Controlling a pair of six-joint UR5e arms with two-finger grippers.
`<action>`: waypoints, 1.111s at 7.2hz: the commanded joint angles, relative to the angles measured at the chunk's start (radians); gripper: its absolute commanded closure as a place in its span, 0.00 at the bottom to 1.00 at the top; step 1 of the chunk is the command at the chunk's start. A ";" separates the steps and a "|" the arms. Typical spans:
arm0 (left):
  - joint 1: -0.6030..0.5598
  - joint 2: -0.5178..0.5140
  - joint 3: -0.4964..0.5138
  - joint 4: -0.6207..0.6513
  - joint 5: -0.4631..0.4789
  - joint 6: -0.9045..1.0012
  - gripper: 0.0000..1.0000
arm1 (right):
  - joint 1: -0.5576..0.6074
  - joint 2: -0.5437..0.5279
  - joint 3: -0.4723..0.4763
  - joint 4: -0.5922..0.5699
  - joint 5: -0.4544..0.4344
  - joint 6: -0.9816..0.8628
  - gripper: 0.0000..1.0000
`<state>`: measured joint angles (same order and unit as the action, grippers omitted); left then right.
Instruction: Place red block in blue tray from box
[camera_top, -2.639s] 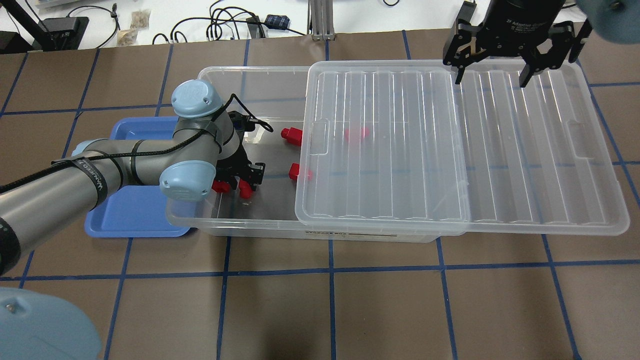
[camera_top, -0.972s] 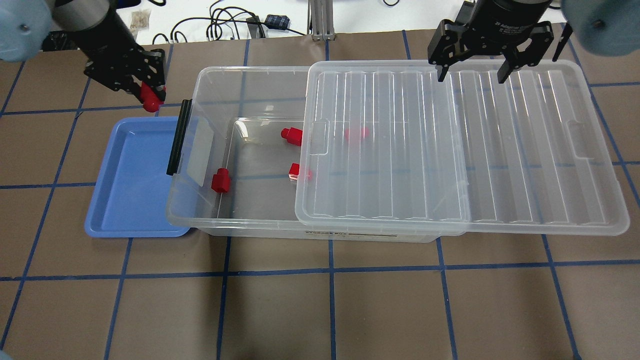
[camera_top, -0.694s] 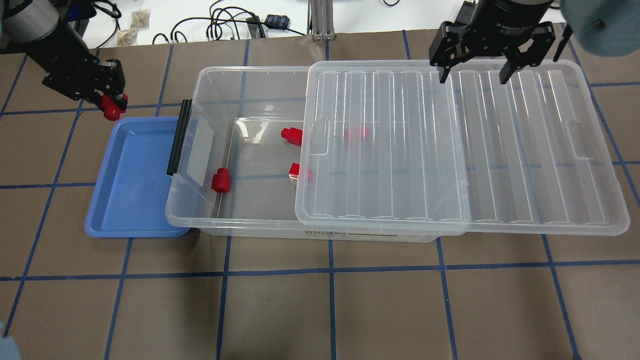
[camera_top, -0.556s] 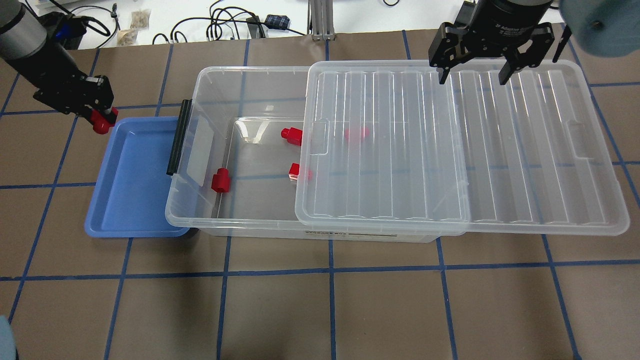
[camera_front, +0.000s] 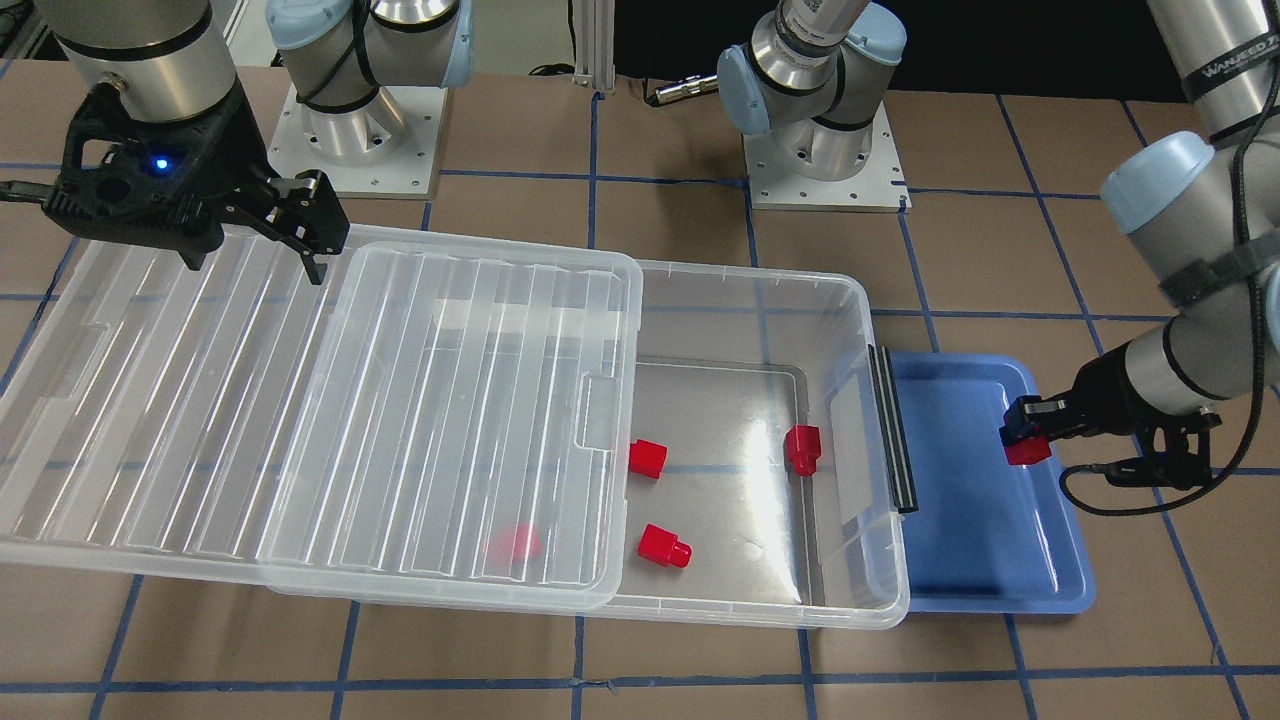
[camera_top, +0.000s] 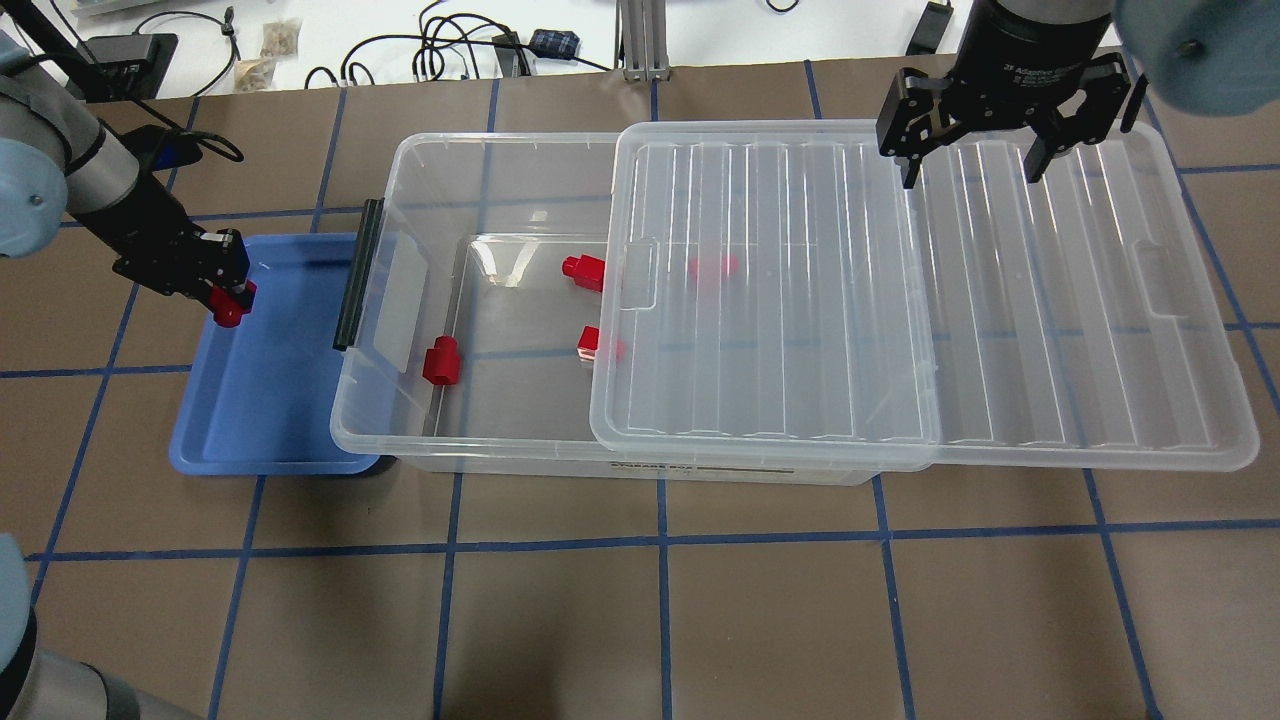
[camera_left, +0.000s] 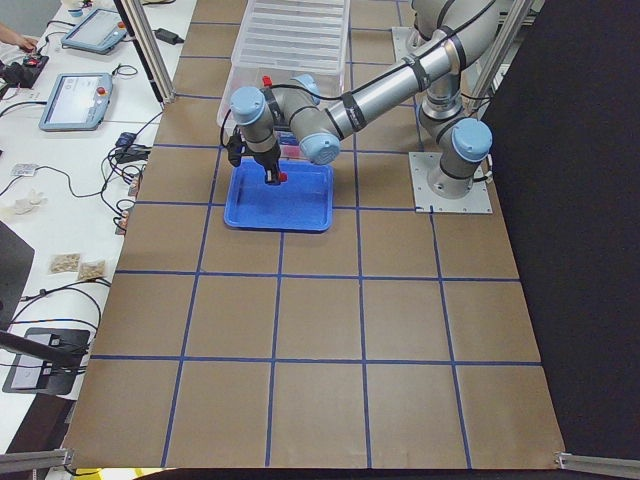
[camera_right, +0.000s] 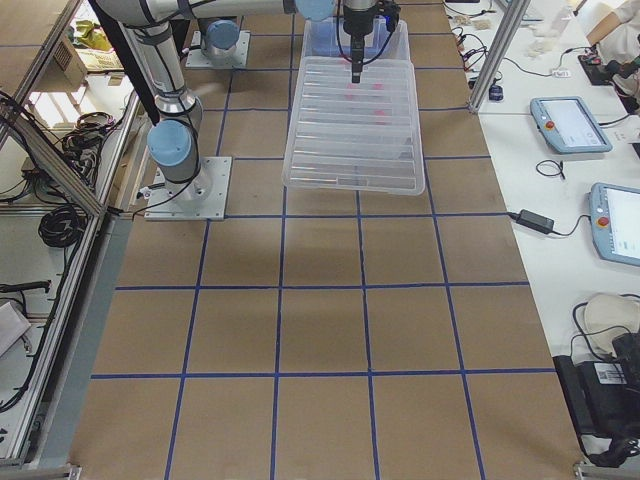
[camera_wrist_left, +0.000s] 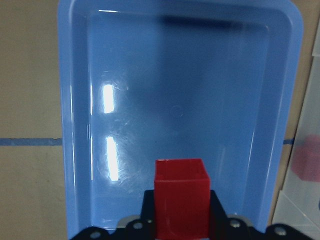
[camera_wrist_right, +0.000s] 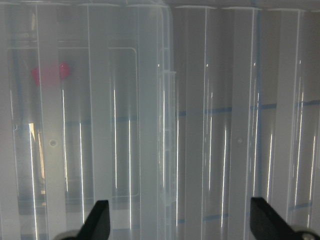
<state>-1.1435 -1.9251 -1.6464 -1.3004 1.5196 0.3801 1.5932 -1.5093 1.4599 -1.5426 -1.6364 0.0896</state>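
Left fingers (camera_wrist_left: 216, 215) grip the block (camera_top: 231, 310) by the tray (camera_top: 270, 440) rim, upper left overhead; released here, it may bounce onto the table (camera_top: 640, 600). Right fingers (camera_wrist_right: 100, 220) hang open over the lid (camera_top: 1000, 300).

I saw the red block (camera_wrist_left: 181, 200) as smooth plastic, the blue tray (camera_wrist_left: 200, 90) glossy and scuffed, the box (camera_top: 520, 455) clear, shiny plastic.

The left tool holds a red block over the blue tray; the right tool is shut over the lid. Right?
No: the right tool is open over the lid, as the overhead exterior view shows. The left tool does hold the red block.
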 joint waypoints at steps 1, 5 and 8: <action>-0.001 -0.072 -0.016 0.071 -0.001 0.005 1.00 | 0.001 0.001 0.000 0.004 0.070 -0.005 0.00; -0.001 -0.150 -0.018 0.116 0.001 0.023 0.93 | -0.001 0.000 -0.009 -0.086 0.121 -0.011 0.00; -0.001 -0.157 -0.018 0.118 0.037 0.074 0.62 | -0.001 0.000 -0.003 -0.085 0.112 -0.004 0.00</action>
<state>-1.1443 -2.0792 -1.6639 -1.1833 1.5419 0.4418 1.5923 -1.5095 1.4556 -1.6284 -1.5237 0.0811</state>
